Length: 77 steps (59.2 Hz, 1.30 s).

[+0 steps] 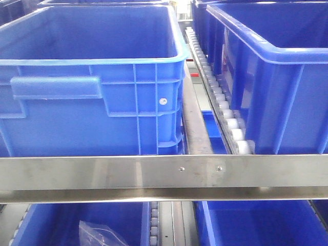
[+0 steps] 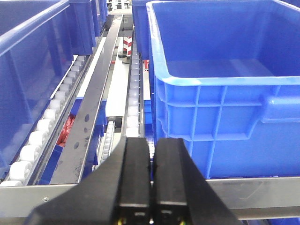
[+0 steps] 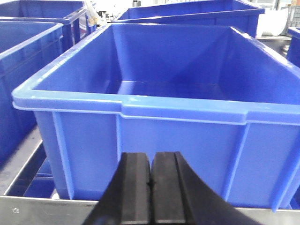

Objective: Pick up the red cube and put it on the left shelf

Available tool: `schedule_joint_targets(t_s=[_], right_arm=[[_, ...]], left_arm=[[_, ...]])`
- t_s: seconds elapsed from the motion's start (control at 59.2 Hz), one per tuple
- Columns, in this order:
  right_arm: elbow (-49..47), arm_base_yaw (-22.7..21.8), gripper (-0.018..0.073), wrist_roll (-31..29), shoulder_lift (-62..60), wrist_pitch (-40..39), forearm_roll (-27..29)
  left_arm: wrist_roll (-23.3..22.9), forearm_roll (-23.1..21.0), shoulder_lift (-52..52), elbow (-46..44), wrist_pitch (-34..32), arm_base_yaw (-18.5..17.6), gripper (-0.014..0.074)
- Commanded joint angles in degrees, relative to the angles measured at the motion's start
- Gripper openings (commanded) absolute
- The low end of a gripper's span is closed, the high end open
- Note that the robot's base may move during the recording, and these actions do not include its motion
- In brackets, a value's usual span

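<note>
While both your grippers, left (image 2: 150, 187) and right (image 3: 151, 187), sit clenched on nothing, a blue bin (image 3: 150, 126) stands just beyond each one's fingertips on the left shelf (image 1: 164, 174).

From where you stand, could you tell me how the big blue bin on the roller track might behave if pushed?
The blue bin looks empty, so probably light. Resting by white rollers, it would likely glide backward easily. Its ribbed walls suggest it stays stiff rather than flexing.

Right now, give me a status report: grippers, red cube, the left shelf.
Left gripper shut, empty. Right gripper shut, empty. Red cube not in view. Left shelf front rail ahead, blue bins on it.
</note>
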Motion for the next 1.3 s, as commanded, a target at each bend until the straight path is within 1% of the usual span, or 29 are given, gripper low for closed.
schedule_joint_targets(t_s=[0.0, 0.304, 0.575, 0.912, 1.284], right_arm=[[-0.84, -0.48, 0.0046, 6.19, -1.25, -4.97, -6.42], [-0.84, -0.48, 0.0046, 6.13, -1.25, -5.15, -6.23], [-0.84, -0.48, 0.0046, 4.8, -1.25, -5.09, -4.02], [-0.84, -0.48, 0.0046, 4.76, -1.25, -4.05, -2.49], [-0.84, -0.48, 0.0046, 4.76, -1.25, -4.69, -2.47]], left_arm=[[-0.05, -0.17, -0.92, 1.32, -5.01, -0.37, 0.0101], [-0.05, -0.17, -0.92, 1.32, -5.01, -0.37, 0.0101], [-0.05, -0.17, -0.92, 1.32, -5.01, -0.37, 0.0101], [-0.05, -0.17, -0.92, 1.32, -5.01, -0.37, 0.0101], [-0.05, -0.17, -0.92, 1.32, -5.01, -0.37, 0.0101]])
